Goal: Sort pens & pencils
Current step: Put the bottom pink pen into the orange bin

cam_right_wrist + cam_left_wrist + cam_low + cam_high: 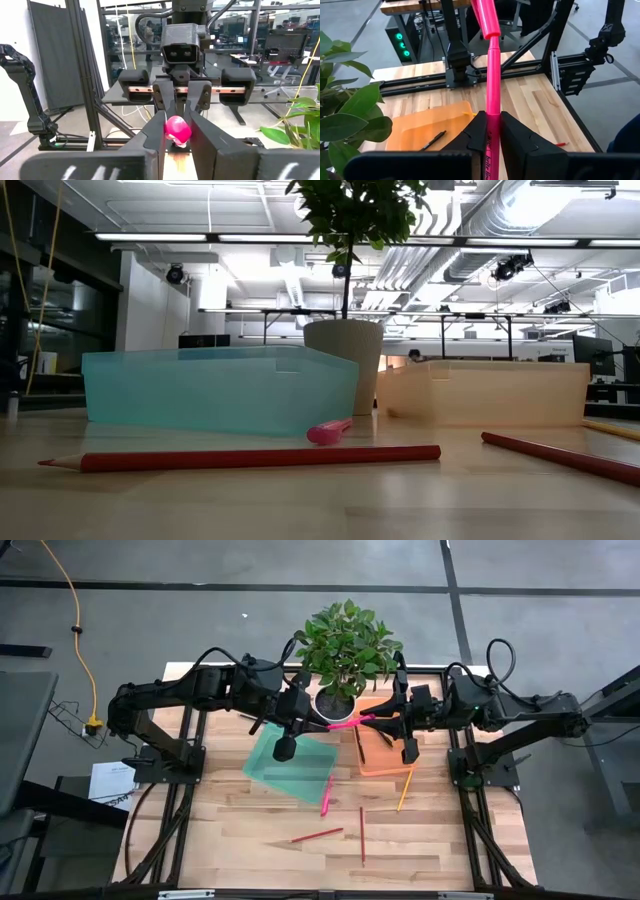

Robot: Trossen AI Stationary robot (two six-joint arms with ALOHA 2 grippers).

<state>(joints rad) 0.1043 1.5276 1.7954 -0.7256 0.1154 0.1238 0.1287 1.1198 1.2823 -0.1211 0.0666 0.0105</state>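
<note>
Both grippers clamp one bright pink pen [348, 723] between them, held in the air in front of the potted plant [345, 645], above the gap between the two trays. Seen from above, the left gripper [318, 724] grips the pen's one end and the right gripper [378, 720] grips the other, so the pen spans straight from one to the other. In the left wrist view the pen [490, 95] runs out between that arm's closed fingers. A second pink pen [327, 796] lies on the table [240, 830] at the teal tray [290, 766]'s corner. A black pen [432, 141] lies in the orange tray [385, 758]. Red pencils [317, 835] and an orange one [405, 787] lie loose on the wood, nearer the table's front edge.
</note>
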